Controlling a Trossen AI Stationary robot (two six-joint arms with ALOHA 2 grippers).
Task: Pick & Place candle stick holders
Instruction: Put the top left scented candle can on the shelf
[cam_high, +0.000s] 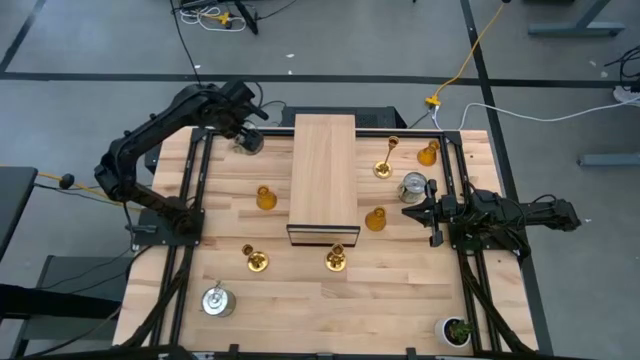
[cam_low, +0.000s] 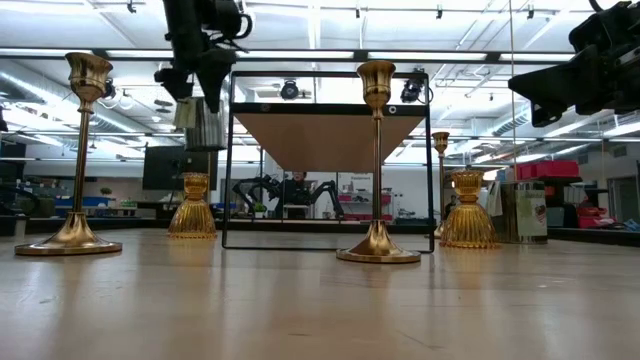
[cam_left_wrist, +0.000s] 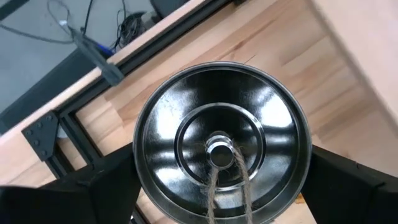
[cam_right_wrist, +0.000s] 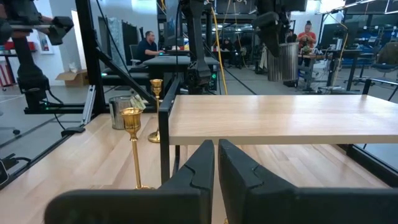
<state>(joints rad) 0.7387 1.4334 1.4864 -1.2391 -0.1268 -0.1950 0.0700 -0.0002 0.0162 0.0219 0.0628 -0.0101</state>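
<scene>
Candle stick holders are spread over your bench (cam_high: 300, 300) around a raised wooden shelf (cam_high: 323, 170) on a black frame. Your left tool (cam_high: 247, 137) hangs above the far left corner, its fingers (cam_left_wrist: 93, 186) wide on either side of a silver can (cam_left_wrist: 221, 140); the low view shows that can clear of the bench. A second silver can (cam_high: 215, 300) stands near the front left, a third (cam_high: 413, 186) just beside your right tool (cam_high: 410, 213). That tool sits right of the shelf with its fingers pressed together on nothing.

Gold candlesticks: one (cam_high: 255, 260) front left of the shelf, one (cam_high: 335, 260) at its front edge, one (cam_high: 385, 165) to its right. Amber holders: one (cam_high: 265, 197) left of the shelf, one (cam_high: 376, 219) right of it, one (cam_high: 428, 153) near the far right corner. A small potted plant (cam_high: 457, 330) stands at the front right corner.

No brand, label or writing can be read on any piece.
</scene>
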